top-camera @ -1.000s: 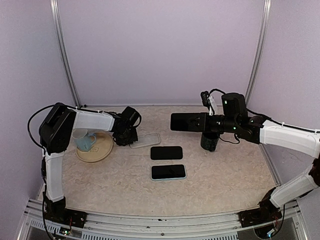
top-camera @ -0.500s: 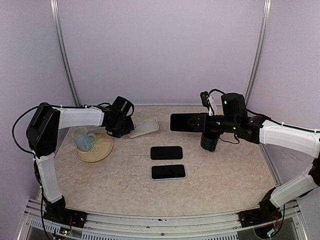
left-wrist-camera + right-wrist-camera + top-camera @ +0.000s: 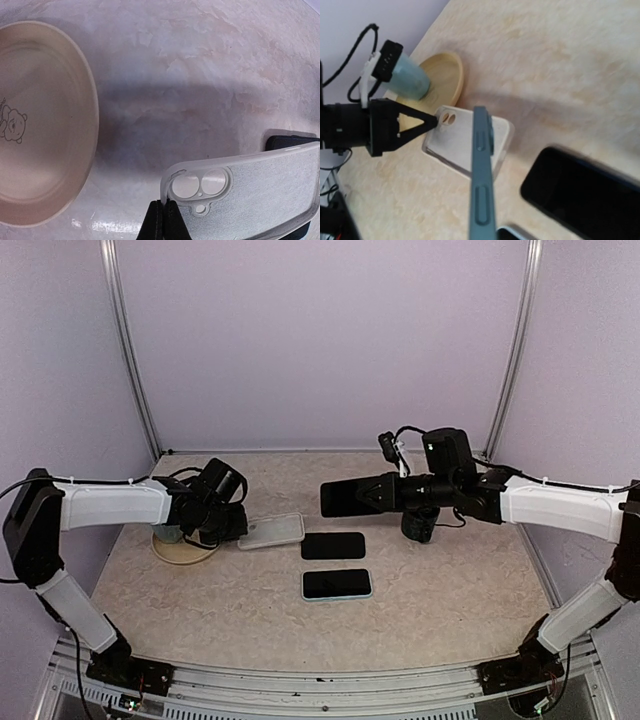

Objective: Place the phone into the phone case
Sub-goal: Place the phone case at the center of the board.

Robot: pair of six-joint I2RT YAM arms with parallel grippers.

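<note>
Pale lilac walls close in a beige marbled table (image 3: 220, 640), with both arms reaching in from the near edge. At far left a tan plate (image 3: 178, 553) lies on the table with a light blue mug (image 3: 412, 80) standing on it; the left wrist view shows a small bear drawn inside the plate. Just to the right of the plate, the left gripper (image 3: 232, 536) has its fingers pressed together on the corner of the clear phone case (image 3: 272, 531), right beside the camera cut-out. The case stretches away to the right of the gripper, open side up. Whether its far end rests on the table cannot be told. In the left wrist view that end overlaps a black phone (image 3: 333, 545), which lies flat, screen up, near the middle of the table. A blue-edged phone (image 3: 337, 584) lies nearer the arms, also flat and apart from the black one. Above and to the right of the case, the right gripper (image 3: 398, 494) is clamped on one end of a phone (image 3: 352, 498), holding it in the air on its edge with the free end pointing left toward the case. A dark cup (image 3: 420, 523) stands on the table below the right gripper.
</note>
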